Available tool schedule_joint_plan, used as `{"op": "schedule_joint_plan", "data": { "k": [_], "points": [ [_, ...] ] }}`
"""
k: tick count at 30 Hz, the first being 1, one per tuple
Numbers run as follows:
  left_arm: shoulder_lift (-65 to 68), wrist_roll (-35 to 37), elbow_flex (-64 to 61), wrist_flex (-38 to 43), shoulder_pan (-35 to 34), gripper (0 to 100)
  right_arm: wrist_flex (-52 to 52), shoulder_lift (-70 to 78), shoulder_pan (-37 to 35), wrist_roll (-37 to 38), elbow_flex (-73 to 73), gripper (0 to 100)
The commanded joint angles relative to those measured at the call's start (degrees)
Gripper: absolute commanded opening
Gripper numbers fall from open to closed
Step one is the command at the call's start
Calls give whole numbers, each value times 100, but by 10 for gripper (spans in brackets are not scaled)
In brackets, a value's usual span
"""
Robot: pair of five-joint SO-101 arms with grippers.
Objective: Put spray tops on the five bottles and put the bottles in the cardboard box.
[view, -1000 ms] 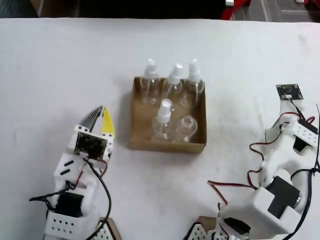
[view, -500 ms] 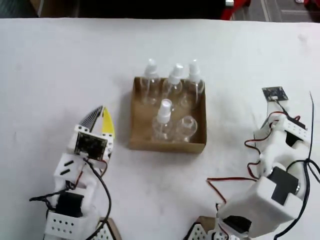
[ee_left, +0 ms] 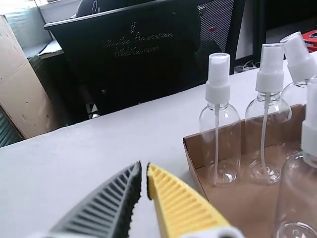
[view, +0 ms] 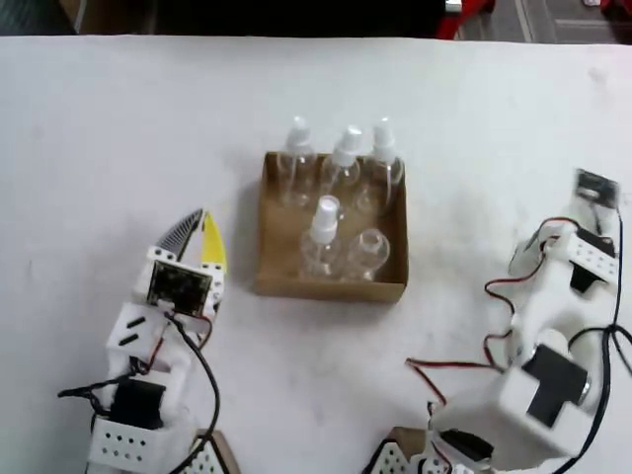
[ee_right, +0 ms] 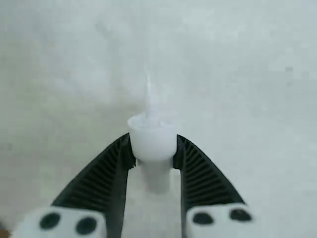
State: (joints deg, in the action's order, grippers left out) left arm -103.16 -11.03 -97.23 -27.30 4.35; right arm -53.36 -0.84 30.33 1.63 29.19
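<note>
The table (view: 118,118) is offering open surface all round the one cardboard box (view: 331,288) at centre. Five bottles (view: 344,178) are standing upright inside, long axes vertical: three capped along the 12 o'clock wall, one capped at 6, and one uncapped bottle (view: 367,252) at 5. The left gripper (ee_left: 143,168), at the box's 9 o'clock, is sitting nearly closed, holding nothing. The right gripper (ee_right: 152,144), at the box's 3 o'clock, is pinching one spray top (ee_right: 151,130), its tube pointing beyond the fingertips.

White table (view: 99,118), lightly smudged; cardboard box (view: 331,288) flat on it near middle (open side up).
</note>
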Motion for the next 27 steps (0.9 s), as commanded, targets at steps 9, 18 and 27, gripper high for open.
{"op": "schedule_joint_plan", "data": {
  "k": [9,18,27],
  "points": [
    [-101,-44,18,-26,207,24,-673,-1640,-1402,-4686,-70,48],
    [-101,-44,18,-26,207,24,-637,-1675,-1666,-5266,-114,53],
    [-101,-44,18,-26,215,24,-1077,-1666,-2431,-4316,-237,185]
  ]
}}
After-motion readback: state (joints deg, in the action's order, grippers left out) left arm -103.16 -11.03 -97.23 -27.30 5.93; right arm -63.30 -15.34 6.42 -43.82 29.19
